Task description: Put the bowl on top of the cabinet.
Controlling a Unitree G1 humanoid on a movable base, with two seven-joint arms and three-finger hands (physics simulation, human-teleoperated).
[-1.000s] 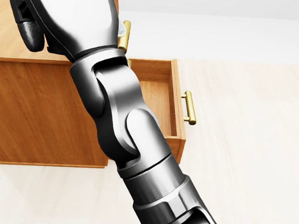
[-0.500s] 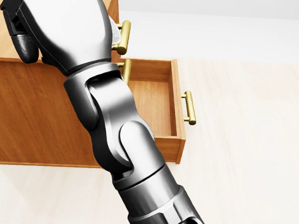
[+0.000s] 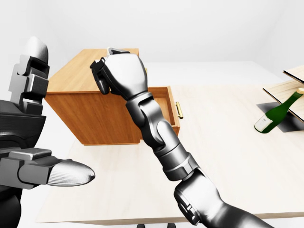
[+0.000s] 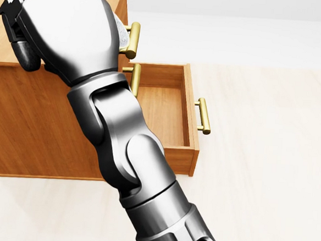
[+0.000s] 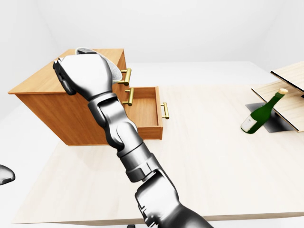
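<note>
The wooden cabinet (image 5: 42, 111) stands at the upper left of the table, its lower drawer (image 4: 164, 112) pulled out and showing nothing inside. My right hand (image 5: 64, 76) is raised at the cabinet's top edge, above the brass handles. Its fingers are curled round the pale bowl (image 5: 114, 74). Only slivers of the bowl show behind the palm, in the right-eye view and the head view. My left hand (image 3: 45, 128) is held up at the left edge of the left-eye view, fingers spread and holding nothing.
A green wine bottle (image 5: 259, 114) leans against a slanted wooden rack (image 5: 289, 95) at the table's right edge. The light table top (image 5: 213, 166) stretches between cabinet and bottle. My right forearm crosses the cabinet in all views.
My right hand has sunk a little and shifted slightly left over the cabinet's top edge, showing more of the upper brass handle. The cabinet and the drawer have not moved.
</note>
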